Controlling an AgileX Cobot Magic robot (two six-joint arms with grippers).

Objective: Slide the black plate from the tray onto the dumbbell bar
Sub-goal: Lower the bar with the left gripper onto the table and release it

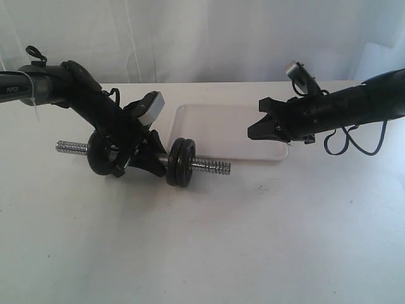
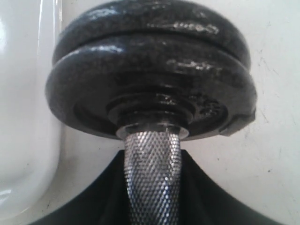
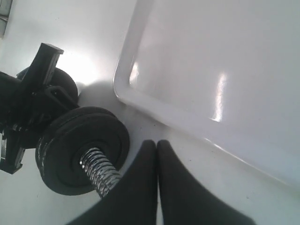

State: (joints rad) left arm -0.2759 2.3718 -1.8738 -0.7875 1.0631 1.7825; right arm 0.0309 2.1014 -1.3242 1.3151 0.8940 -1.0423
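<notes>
The dumbbell bar (image 1: 209, 166) lies across the table, and my left gripper (image 1: 147, 158) is shut on its knurled middle (image 2: 152, 183). Two black plates (image 1: 180, 162) sit side by side on the bar just right of that grip, filling the left wrist view (image 2: 150, 79). Past them the threaded end (image 3: 98, 171) sticks out bare. Another black plate (image 1: 99, 154) is on the bar's left part, half hidden by the left arm. The white tray (image 1: 234, 130) behind holds no plate. My right gripper (image 1: 253, 131) hangs shut and empty over the tray's right part, its tips (image 3: 157, 145) near the tray rim (image 3: 126, 89).
White tabletop (image 1: 202, 240) stretches in front of the bar. A white backdrop (image 1: 202, 38) closes the far side. A black cable (image 1: 354, 142) loops under the right arm.
</notes>
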